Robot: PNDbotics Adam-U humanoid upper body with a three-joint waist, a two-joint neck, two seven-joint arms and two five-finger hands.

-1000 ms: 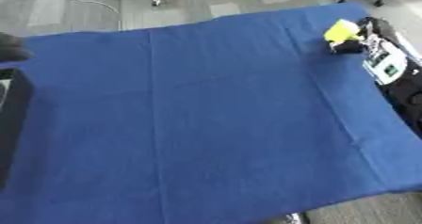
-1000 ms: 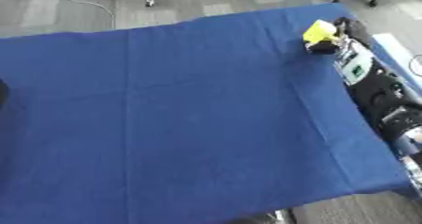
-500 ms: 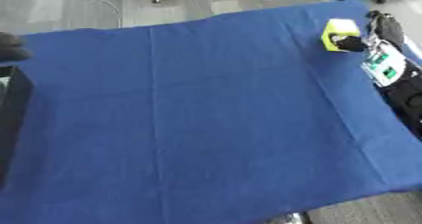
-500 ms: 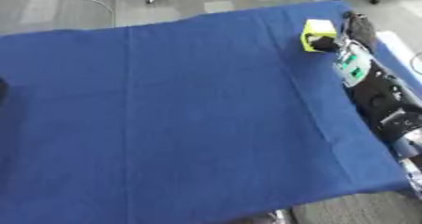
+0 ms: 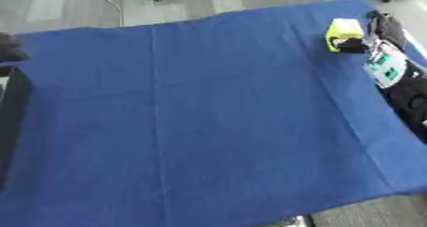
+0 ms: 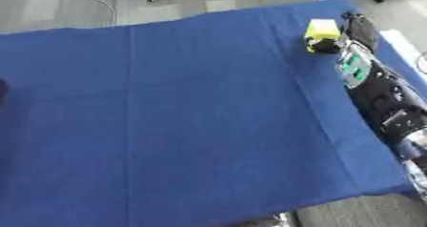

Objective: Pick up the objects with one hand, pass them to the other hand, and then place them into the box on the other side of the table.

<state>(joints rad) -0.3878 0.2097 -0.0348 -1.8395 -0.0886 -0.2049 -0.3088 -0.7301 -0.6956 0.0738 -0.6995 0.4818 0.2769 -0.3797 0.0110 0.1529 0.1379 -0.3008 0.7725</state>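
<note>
Right hand (image 6: 346, 33), black, at the far right edge of the blue cloth-covered table (image 5: 217, 126), with its fingers curled against the near side of a small yellow-green block-shaped object (image 5: 343, 29); the block appears pinched, though whether it is lifted off the cloth cannot be told. The right forearm (image 6: 380, 95), black with a pale panel, runs along the table's right edge. Left hand: a dark shape (image 5: 10, 49) at the far left edge may be it, finger state indeterminable. Dark box (image 5: 8, 121), at the left edge, only partly in view; its contents cannot be seen. Progress, as judged: the pick-up stage is in hand; the pass to the left hand and placement in the box remain.
</note>
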